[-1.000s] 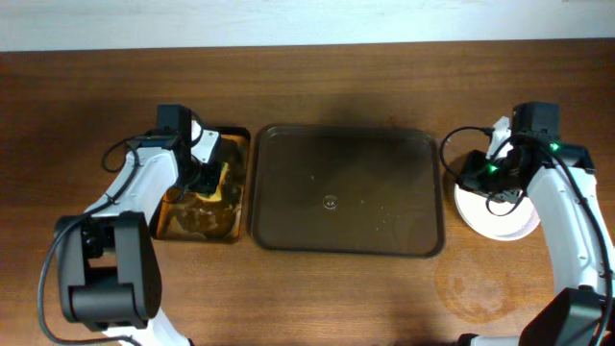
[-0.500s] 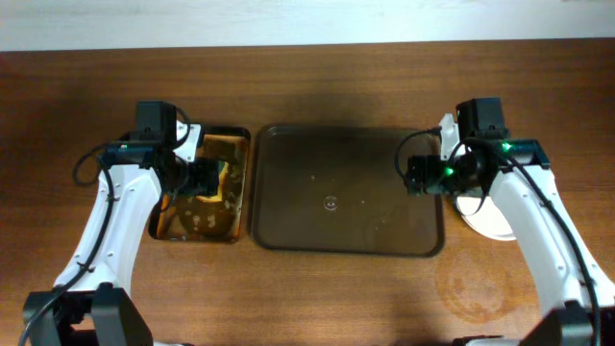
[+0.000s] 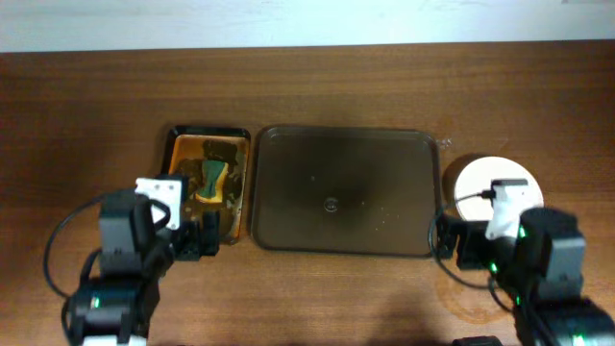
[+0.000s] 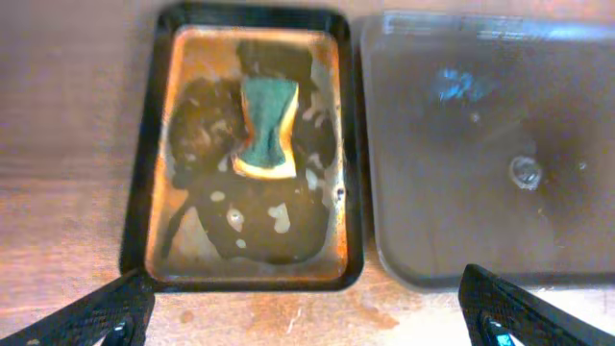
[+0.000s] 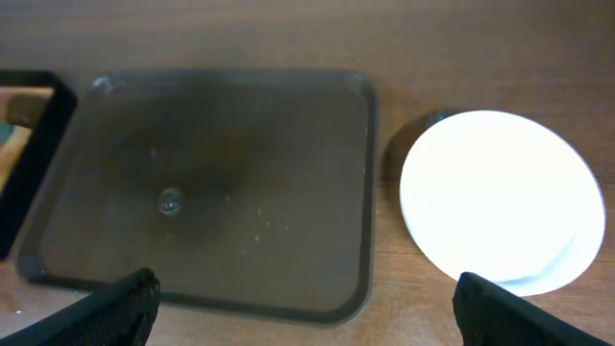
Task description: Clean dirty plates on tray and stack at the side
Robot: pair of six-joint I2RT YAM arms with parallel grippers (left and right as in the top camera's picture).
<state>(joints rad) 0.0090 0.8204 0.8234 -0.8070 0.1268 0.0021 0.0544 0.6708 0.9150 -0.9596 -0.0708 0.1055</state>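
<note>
One white round plate [image 5: 500, 197], single or stacked cannot be told, lies on the wooden counter [image 3: 317, 86] just beside the right edge of the large dark rectangular tray [image 5: 221, 125], which holds no plate. From the right pincer [image 5: 309, 322] it lies toward the right side of the wrist frame, so the right arm is nearer. Both arms sit low in the overhead frame. Right pincer released and empty. Left pincer [image 4: 312, 312] likewise, facing the small black-rimmed tray [image 4: 144, 192]. Judged: task near complete.
</note>
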